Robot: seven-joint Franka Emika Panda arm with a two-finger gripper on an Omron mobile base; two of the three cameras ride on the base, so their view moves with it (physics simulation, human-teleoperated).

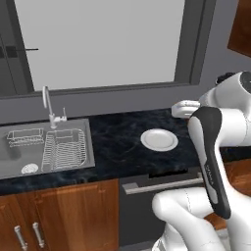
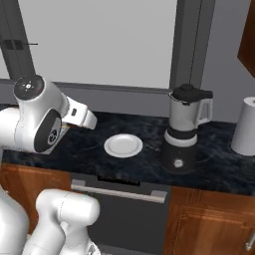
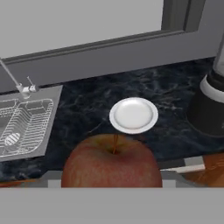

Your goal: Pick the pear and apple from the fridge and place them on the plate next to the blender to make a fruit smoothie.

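Jaws we judge clamped on the reddish-brown round apple (image 3: 111,162), carried toward the small empty white plate (image 3: 133,115) for release.

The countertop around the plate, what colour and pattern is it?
Black with pale marble-like veining, clearest in the hand view: countertop around the white plate.

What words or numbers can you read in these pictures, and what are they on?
None can be read.
Robot arm: faint pale marks run down its dark strip, too blurred to read.
Blender: a round knob on the base, no label.
Plate, apple, sink, paper towel roll: plain, no writing.
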